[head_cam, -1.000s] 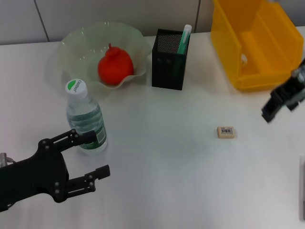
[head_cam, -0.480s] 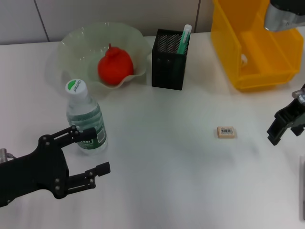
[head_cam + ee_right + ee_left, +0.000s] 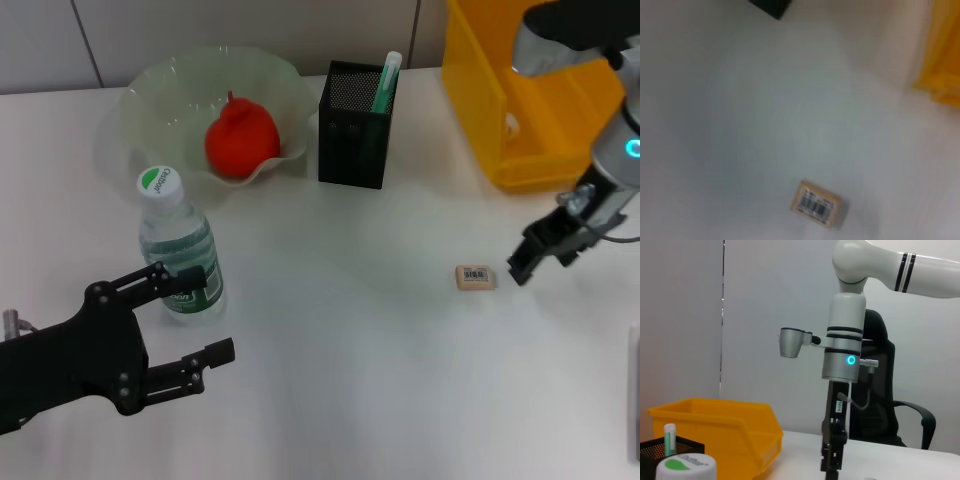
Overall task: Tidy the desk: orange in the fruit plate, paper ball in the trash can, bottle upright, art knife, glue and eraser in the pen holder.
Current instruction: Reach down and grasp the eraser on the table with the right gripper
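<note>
Eraser (image 3: 474, 277) sat flat on open table (image 3: 350, 330), bare surface all round, well clear of the pen holder (image 3: 354, 125) and trash can (image 3: 535, 95). Right gripper (image 3: 528, 262) had swung in from the table's right edge to just right of the eraser, not touching; its fingers were part open. Left gripper (image 3: 190, 320) was spread, parked beside the upright bottle (image 3: 180, 250), unchanged. Orange (image 3: 241, 139) sat in the fruit plate (image 3: 160, 90).

A matt white counter (image 3: 330, 330) carries a glossy yellow plastic bin (image 3: 530, 90), a black metal-mesh cup (image 3: 356, 125), a translucent ruffled bowl (image 3: 150, 110) and a clear plastic bottle (image 3: 180, 250).
</note>
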`<state>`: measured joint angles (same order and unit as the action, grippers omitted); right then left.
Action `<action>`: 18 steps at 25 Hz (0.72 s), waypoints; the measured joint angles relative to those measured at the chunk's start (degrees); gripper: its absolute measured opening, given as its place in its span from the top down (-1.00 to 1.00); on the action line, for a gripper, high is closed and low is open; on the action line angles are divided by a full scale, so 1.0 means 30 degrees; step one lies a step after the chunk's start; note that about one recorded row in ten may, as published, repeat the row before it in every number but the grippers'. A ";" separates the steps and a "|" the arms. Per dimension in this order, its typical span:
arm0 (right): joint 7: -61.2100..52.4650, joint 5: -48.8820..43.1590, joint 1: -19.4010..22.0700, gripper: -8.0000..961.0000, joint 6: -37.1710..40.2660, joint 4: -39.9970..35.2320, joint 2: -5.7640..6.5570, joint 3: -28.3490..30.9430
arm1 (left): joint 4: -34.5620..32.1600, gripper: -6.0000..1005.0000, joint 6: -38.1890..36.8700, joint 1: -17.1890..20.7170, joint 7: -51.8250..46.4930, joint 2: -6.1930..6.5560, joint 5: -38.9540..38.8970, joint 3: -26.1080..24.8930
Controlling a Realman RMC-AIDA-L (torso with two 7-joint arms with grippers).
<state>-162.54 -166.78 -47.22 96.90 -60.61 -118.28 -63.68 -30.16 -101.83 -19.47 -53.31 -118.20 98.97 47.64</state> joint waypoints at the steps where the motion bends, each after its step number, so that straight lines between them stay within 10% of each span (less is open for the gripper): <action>1: 0.0141 0.0043 -0.0226 -0.17 -0.0473 0.0359 -0.0148 0.0035 | 0.0027 -0.56 0.0016 0.0025 0.0000 -0.0004 -0.0001 0.0001; 18: 0.0457 0.1454 -0.1744 -0.12 -0.3295 0.4053 -0.0267 -0.0417 | 0.0123 -0.56 0.0148 0.0205 0.0156 -0.0033 0.0005 0.0001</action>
<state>-161.17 -162.41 -52.46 87.01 -48.45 -119.08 -64.93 -29.79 -101.39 -18.85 -52.84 -118.30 98.98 47.64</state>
